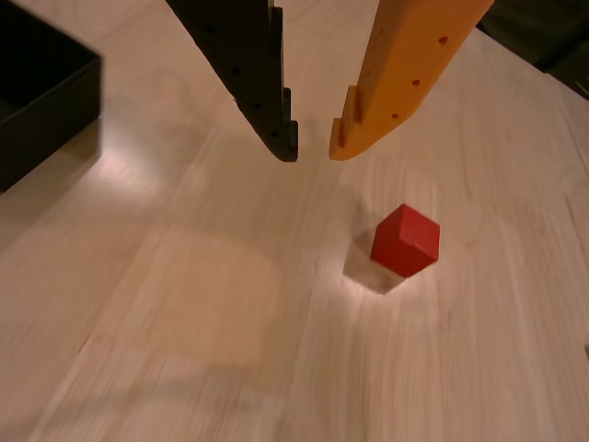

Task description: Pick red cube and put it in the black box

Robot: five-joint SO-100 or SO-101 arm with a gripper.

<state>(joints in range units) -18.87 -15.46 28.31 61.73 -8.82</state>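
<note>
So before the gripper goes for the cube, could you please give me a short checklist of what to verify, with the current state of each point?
1. Gripper with one black and one orange finger is empty: ok, nothing sits between the tips.
2. Jaw opening fits the cube: not ok, the tips stand close together, a gap narrower than the small red cube.
3. Cube lies between the fingers: not ok, in the wrist view it lies below and to the right of the tips.
4. Cube is free to grasp: ok, it rests alone on the pale wooden table.
5. Black box is located: ok, at the upper left edge.
6. Box is empty: cannot tell, its inside is dark.
</note>
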